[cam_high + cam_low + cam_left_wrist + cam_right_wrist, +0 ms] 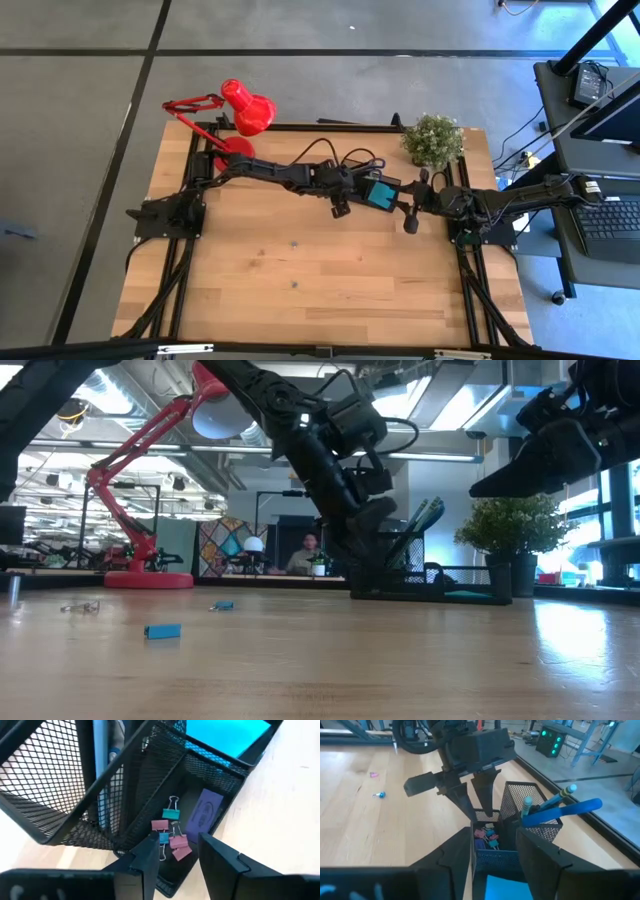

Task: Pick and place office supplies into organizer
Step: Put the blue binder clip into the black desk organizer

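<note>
The left gripper (175, 857), fingers apart and empty, hangs directly above the organizer's (150, 775) tray of binder clips (170, 832), nearer than the right gripper (492, 852).

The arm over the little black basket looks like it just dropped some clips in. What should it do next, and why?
Probably lift the left gripper straight up and away. Its fingers stand open and empty over the organizer, the binder clips already lie in the low compartment, and small bits on the table remain to be fetched.

Bright, even overhead light; ceiling strips (470, 400) glare in the low view, and the nearest wrist-view fingers (145, 865) blur
</note>
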Robot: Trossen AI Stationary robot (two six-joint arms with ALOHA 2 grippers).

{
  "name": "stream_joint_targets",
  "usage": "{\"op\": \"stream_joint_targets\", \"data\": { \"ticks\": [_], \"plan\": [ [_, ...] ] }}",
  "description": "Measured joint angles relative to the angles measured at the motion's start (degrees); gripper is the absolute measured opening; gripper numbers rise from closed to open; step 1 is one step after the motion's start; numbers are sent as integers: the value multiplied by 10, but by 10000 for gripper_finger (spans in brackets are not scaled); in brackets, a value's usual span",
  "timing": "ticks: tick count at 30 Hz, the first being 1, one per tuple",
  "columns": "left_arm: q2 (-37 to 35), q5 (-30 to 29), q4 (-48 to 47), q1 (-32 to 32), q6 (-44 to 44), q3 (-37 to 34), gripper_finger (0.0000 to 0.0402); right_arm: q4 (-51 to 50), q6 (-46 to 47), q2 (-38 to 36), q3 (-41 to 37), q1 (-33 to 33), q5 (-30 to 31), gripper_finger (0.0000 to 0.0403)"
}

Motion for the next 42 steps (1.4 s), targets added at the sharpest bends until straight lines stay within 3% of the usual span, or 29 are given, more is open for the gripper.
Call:
{"op": "stream_joint_targets", "data": {
  "ticks": [16,20,27,37,42],
  "plan": [
    [-1,207,-246,-80,-2,151,130,-1,7,0,0,0,0,162],
    [-1,233,-271,-110,-92,167,134,-1,-43,0,0,0,0,162],
    [-1,222,-333,-138,-329,167,138,6,-135,0,0,0,-1,162],
    [2,99,-481,-155,-558,166,126,12,-138,0,0,0,0,162],
    [3,82,-507,-155,-673,140,126,12,-127,0,0,0,-1,162]
  ]
}}
